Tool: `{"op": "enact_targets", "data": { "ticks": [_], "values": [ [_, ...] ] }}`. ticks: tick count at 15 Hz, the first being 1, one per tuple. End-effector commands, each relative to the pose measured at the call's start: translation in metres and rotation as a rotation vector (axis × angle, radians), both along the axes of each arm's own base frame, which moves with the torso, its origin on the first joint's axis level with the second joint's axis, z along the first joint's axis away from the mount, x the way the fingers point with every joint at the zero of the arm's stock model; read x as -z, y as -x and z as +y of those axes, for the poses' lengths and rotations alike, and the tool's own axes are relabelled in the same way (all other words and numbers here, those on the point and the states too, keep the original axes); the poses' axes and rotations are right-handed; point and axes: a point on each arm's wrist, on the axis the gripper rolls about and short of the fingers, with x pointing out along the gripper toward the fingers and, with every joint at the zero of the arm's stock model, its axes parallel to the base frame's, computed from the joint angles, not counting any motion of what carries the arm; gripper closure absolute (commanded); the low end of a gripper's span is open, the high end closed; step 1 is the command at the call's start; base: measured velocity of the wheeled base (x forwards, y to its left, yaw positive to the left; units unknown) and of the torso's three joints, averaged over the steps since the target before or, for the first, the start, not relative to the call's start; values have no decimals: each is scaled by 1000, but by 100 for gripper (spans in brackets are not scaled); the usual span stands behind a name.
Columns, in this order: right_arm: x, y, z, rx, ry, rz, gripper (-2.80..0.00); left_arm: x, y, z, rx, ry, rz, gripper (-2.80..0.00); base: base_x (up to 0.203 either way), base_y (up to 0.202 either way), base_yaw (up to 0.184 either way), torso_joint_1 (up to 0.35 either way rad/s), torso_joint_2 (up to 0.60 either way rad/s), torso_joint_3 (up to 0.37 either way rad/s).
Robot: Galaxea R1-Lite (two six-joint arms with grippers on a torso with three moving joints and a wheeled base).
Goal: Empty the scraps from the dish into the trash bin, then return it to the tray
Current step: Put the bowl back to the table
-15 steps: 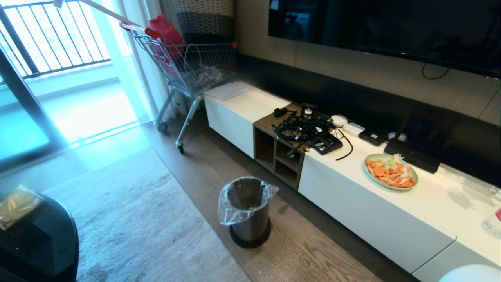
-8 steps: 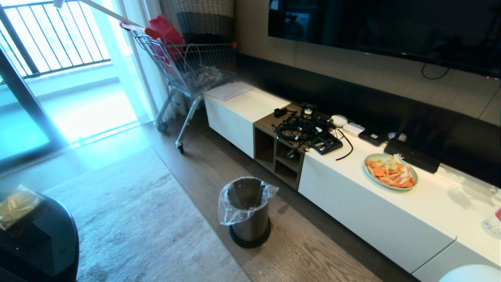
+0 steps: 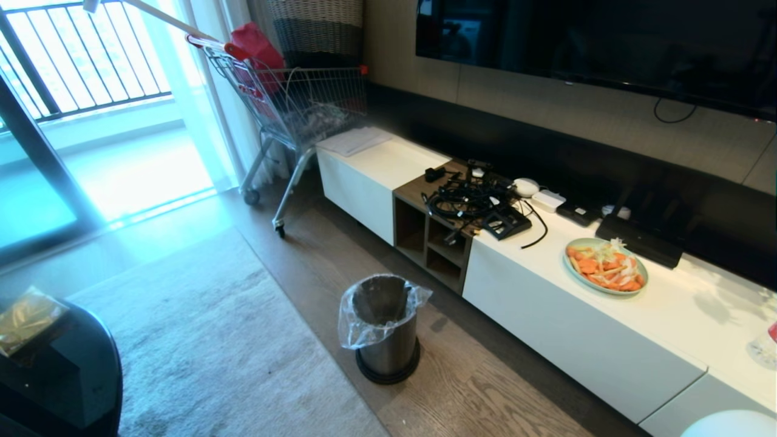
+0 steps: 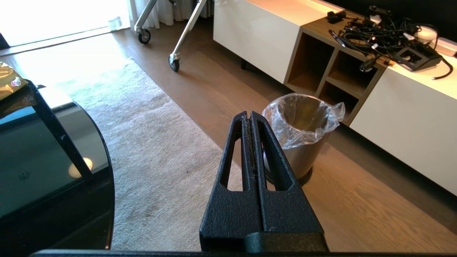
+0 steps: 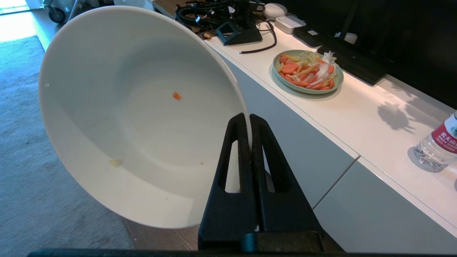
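My right gripper (image 5: 249, 117) is shut on the rim of the dish (image 5: 135, 114), a glossy cream-white bowl held tilted on its side beside the white cabinet. Of the scraps only a few bits cling inside it, among them an orange speck (image 5: 176, 95) and a pale yellow piece (image 5: 115, 162). A white curve of the dish (image 3: 731, 425) shows at the head view's lower right corner. The trash bin (image 3: 382, 328), steel with a clear liner, stands on the wood floor before the cabinet. My left gripper (image 4: 249, 114) is shut and empty, hanging near the trash bin (image 4: 303, 132). The tray is out of view.
A long white cabinet (image 3: 546, 315) carries a cable tangle (image 3: 473, 200), a pale-green plate of carrot slices (image 3: 606, 266) and a water bottle (image 5: 437, 146). A shopping cart (image 3: 291, 103) and wicker basket (image 3: 315, 27) stand at the back. A rug (image 3: 200, 340) and black glass table (image 4: 43, 167) lie to the left.
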Motion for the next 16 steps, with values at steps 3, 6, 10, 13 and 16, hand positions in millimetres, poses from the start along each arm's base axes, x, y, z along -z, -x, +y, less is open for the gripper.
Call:
{"op": "enact_targets", "data": {
  "ticks": [3,6,10,13,16],
  "values": [
    [0,0,0,0,1,2,0,0,0,0,0,1,-1,0,0,0,0,0,0,0],
    [0,0,0,0,1,2,0,0,0,0,0,1,-1,0,0,0,0,0,0,0],
    [0,0,0,0,1,2,0,0,0,0,0,1,-1,0,0,0,0,0,0,0],
    [0,0,0,0,1,0,0,0,0,0,0,1,-1,0,0,0,0,0,0,0],
    [0,0,0,0,1,2,0,0,0,0,0,1,-1,0,-2,-1,21,1,1,0]
  ]
}}
